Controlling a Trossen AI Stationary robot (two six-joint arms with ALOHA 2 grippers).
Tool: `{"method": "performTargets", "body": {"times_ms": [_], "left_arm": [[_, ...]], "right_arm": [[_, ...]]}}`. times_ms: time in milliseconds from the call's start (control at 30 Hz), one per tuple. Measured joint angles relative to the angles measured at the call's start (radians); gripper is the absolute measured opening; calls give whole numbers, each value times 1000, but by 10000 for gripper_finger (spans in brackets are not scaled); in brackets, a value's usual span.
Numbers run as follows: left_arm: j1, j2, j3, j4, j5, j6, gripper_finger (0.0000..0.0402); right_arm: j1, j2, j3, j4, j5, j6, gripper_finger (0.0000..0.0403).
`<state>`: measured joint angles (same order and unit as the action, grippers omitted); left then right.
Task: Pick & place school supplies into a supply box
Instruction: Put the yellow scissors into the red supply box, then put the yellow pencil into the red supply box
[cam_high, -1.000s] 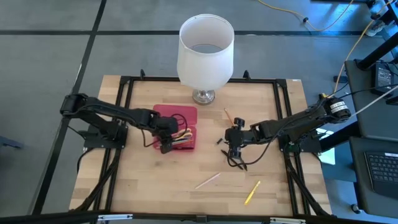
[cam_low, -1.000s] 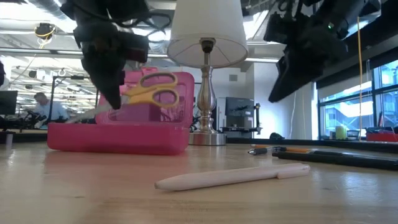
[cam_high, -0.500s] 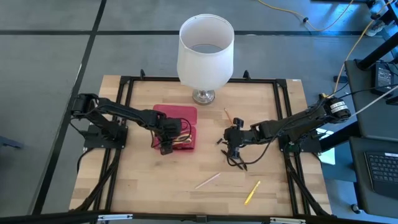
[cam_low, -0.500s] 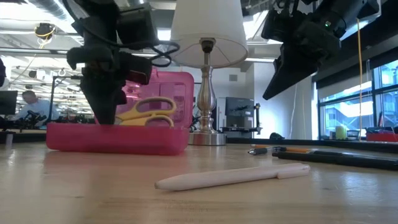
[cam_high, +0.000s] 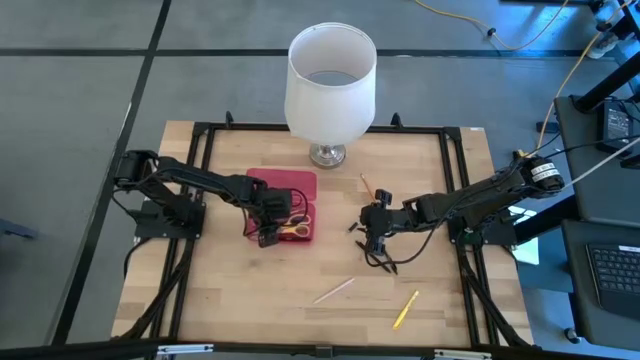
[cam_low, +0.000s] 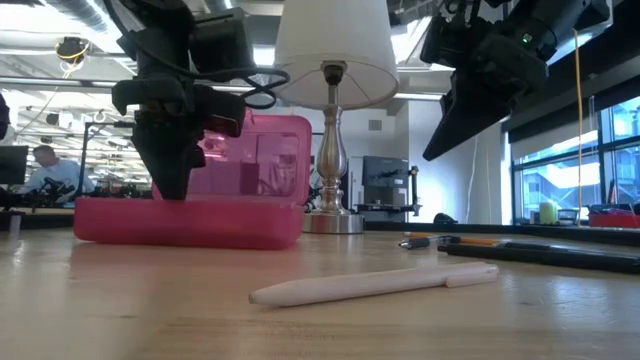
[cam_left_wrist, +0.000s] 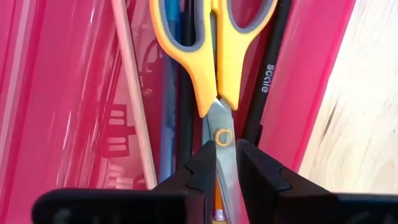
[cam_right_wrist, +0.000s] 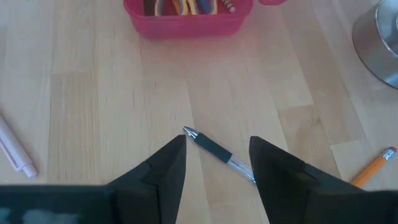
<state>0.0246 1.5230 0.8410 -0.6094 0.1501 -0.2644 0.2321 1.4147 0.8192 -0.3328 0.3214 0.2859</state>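
Yellow-handled steel scissors (cam_left_wrist: 214, 68) lie in the glossy translucent pink plastic box (cam_high: 290, 186). The left pincer (cam_left_wrist: 225, 163) straddles their blades, slightly parted. The right pincer (cam_right_wrist: 216, 155) hangs apart above a black pen (cam_right_wrist: 217, 152).

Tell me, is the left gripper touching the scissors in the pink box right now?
Cannot tell. In the left wrist view the left gripper straddles the blades of the scissors inside the supply box, its fingers close on either side, but neither contact nor gap shows plainly.

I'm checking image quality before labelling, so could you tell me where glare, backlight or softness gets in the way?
Low view: bright windows behind leave both arms as dark silhouettes. Left wrist view: pale reflections streak the supply box wall, and the scissors stay crisp. Right wrist view: the pen is clear. High view: even light.
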Motion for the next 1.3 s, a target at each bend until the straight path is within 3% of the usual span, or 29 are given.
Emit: {"method": "performTargets", "body": {"times_ms": [333,533,800,1033,1300], "left_arm": [[0,-3,0,-1,0,-2,52],[0,-10,25,-6,-1,0,54],[-12,-50,62,31,-11,88,48],[-54,-143,27,260,-62,228,43],[-79,-203,-163,734,-59,262,49]], "right_arm": [[0,0,0,-5,0,6,179],[-14,0,1,-41,0,124,179],[-89,0,1,-244,51,347,179],[-126,-1,-7,-262,52,291,179],[-136,-1,-7,-252,73,312,179]]}}
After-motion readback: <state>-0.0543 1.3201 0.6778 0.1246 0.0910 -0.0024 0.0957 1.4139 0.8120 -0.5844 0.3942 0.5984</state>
